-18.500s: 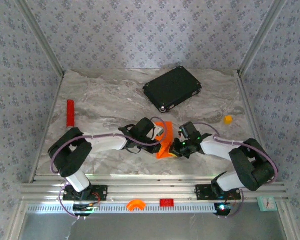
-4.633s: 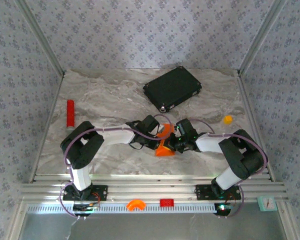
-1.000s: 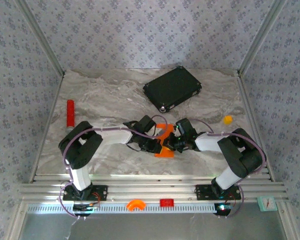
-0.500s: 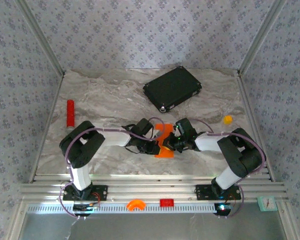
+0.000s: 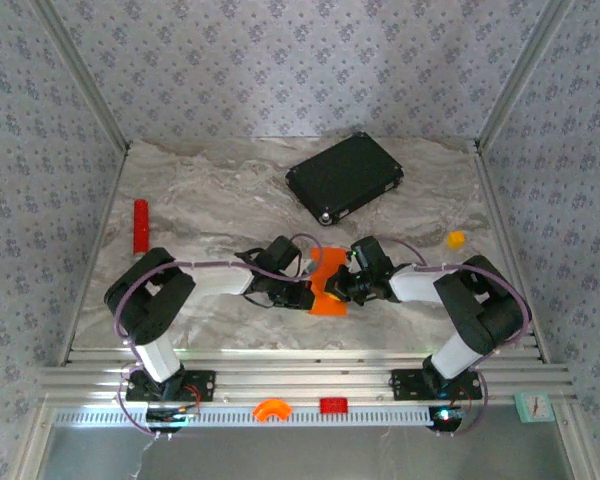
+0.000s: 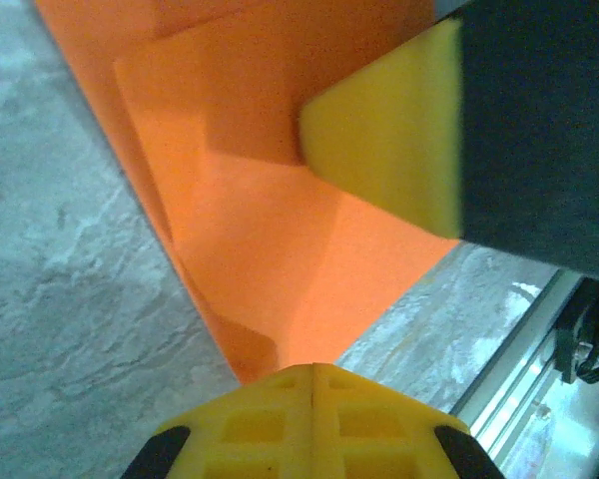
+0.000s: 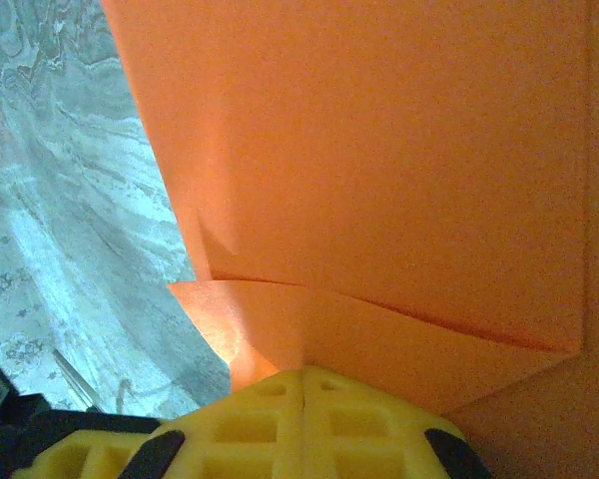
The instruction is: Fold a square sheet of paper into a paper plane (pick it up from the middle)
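Marbled tabletop (image 5: 200,215): square sheet of paper (image 7: 379,150) part-folded into flaps, no dart yet; left end effector (image 6: 312,374) and right end effector (image 7: 304,377) closed, tips on it.

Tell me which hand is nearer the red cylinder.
Left. The left hand sits at the orange paper's left edge, toward the red cylinder; the right hand is across the paper, farther away.
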Robot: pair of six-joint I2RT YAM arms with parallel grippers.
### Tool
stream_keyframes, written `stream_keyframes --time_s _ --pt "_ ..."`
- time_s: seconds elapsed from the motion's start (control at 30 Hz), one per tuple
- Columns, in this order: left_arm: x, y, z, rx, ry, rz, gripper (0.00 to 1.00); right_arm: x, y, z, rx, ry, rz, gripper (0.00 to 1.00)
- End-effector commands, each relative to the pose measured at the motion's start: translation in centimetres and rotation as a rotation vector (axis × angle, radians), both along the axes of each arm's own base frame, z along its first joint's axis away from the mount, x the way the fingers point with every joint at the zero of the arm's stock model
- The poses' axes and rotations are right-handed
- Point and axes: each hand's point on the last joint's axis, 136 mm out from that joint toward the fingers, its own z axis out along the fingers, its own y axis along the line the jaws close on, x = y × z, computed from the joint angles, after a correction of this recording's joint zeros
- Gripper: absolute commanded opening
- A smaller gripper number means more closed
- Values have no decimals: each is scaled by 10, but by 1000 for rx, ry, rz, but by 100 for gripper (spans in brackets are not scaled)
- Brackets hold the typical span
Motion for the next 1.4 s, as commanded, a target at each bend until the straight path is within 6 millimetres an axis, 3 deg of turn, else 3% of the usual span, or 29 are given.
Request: stream_keyframes --time_s 0.0,0.23,0.5,0.63,0.9,1.23,1.37 --pt "12 -13 22 -51 -52 -19 0 -27 -32 -42 -171 139 -34 3" --pt "11 -13 -15 15 13 -10 0 -25 -29 -40 -162 134 -33 3" --pt "-1 13 -52 136 56 12 0 -18 -22 -31 -138 113 -27 3" --pt "-2 16 -52 143 48 20 0 -13 -19 -20 -125 81 -21 4" --pt "3 14 -47 141 34 16 0 -6 -32 -4 -118 37 -55 4" --pt "4 11 -45 137 30 12 0 -18 -51 -28 -161 104 -76 4" --pt "6 12 -44 144 22 6 0 -13 -47 -19 -149 78 -66 5"
